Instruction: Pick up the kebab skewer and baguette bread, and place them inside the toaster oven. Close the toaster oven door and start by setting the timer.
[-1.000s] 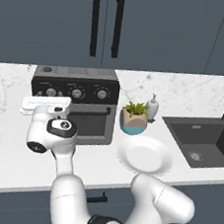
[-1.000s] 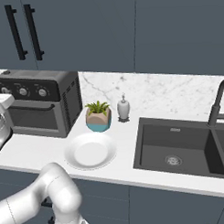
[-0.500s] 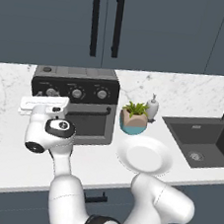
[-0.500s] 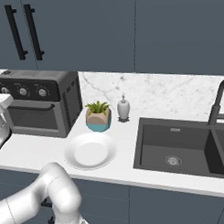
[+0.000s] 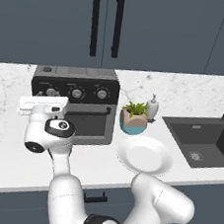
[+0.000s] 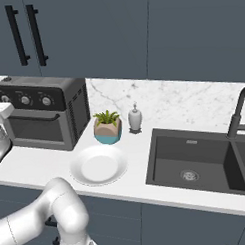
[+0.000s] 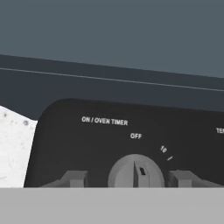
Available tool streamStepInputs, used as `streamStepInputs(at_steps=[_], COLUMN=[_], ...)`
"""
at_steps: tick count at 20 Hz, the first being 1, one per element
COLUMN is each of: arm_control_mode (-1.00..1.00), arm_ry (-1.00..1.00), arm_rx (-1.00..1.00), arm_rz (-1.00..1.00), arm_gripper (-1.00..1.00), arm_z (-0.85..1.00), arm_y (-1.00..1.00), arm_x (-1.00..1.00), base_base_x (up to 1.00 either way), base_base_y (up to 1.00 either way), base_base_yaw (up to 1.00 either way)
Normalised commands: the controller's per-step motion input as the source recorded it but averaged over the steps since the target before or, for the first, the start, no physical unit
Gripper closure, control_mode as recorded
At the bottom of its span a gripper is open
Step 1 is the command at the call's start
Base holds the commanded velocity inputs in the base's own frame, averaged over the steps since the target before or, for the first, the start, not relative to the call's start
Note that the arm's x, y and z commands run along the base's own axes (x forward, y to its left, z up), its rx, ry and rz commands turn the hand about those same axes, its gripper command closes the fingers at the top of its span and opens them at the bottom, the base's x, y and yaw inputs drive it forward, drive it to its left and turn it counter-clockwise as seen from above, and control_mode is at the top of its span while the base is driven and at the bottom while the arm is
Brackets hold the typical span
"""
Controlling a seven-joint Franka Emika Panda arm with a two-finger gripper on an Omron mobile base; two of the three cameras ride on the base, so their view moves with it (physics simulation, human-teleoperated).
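Nearest on the pale marble counter lay a round white plate (image 5: 144,155), to the right of the work and well apart from it, so it posed little risk. Just beyond and to the left stood the boxy grey toaster oven (image 5: 79,72), its grey-framed drop-down door with dark glass (image 5: 90,124) shut upright; whether the food lay behind that glass could not be told. At the oven's left end, the two-finger gripper (image 7: 127,178) faced the black control panel, its dark fingertips (image 7: 74,178) standing on either side of the round grey timer knob (image 7: 135,171). The jaws were released, not yet clamped: a clear gap showed on the left of the knob, while the right tip sat almost against it. That uneven spacing looked like the main hazard, since one pad would probably meet the knob first and nudge it or skid off when the jaws squeezed. The knob's mark sat roughly under OFF, so a weak pinch or a twist the wrong way would likely leave the timer unset. Pressing in too hard could also shove the oven toward the wall. Farther right, a small potted green plant (image 5: 133,117) and a white soap bottle (image 5: 152,106) stood near the dark sink (image 5: 205,140), all beyond reach of a wrist turn.
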Motion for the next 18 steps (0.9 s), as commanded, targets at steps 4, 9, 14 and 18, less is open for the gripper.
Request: streamStepInputs(at_steps=[4, 9, 14, 18], arm_control_mode=[-1.00, -1.00, -1.00, -1.00], arm_ry=[0.00, 0.00, 0.00, 0.00], arm_rx=[0.07, 0.07, 0.07, 0.07], arm_rz=[0.00, 0.00, -0.04, -0.03], arm_gripper=[1.00, 1.00, 1.00, 1.00], arm_z=[0.00, 0.00, 0.01, 0.00], arm_y=[-0.24, -0.15, -0.01, -0.01], arm_x=[0.07, 0.08, 0.08, 0.09], base_base_x=[0.00, 0.00, 0.00, 0.00], base_base_y=[0.00, 0.00, 0.00, 0.00], base_base_yaw=[0.00, 0.00, 0.00, 0.00])
